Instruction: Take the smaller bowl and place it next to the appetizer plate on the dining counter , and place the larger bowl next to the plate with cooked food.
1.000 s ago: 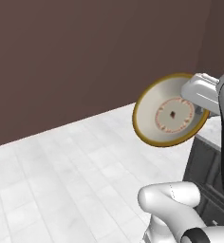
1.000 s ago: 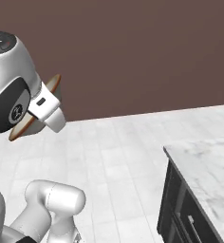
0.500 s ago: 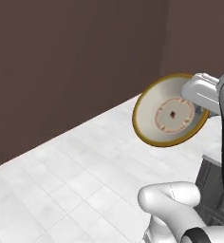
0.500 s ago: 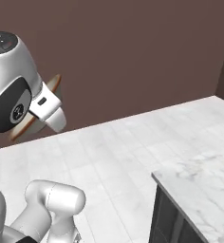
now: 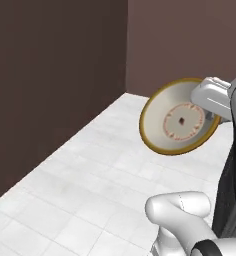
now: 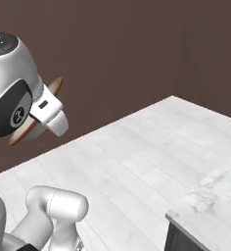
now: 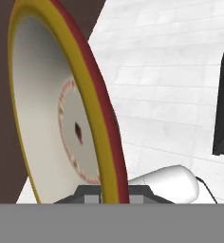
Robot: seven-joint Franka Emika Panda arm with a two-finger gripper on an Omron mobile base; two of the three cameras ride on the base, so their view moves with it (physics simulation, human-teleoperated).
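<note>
Because the larger bowl (image 5: 179,117) is wide, shallow and rigid, with a glossy glaze that looks slippery and breakable, its thin golden-brown rim is judged the only practical place to take hold of it, and that is where the gripper (image 7: 114,192) has it: nearly closed, the jaws pinching the rim edge-on. The bowl hangs in the air on its side, its hollow with the reddish ring pattern facing the camera in the left base view. A grip at one point on the rim probably lets so broad a dish swing or slip, so slow, level carrying seems wise. Below it lies pale tiled floor (image 5: 90,180), bare and open; dark brown walls (image 5: 55,75) meet in a far corner. At the near right of the right base view, the marble tabletop of the dining counter (image 6: 213,203) presents a sharp corner above its dark front.
</note>
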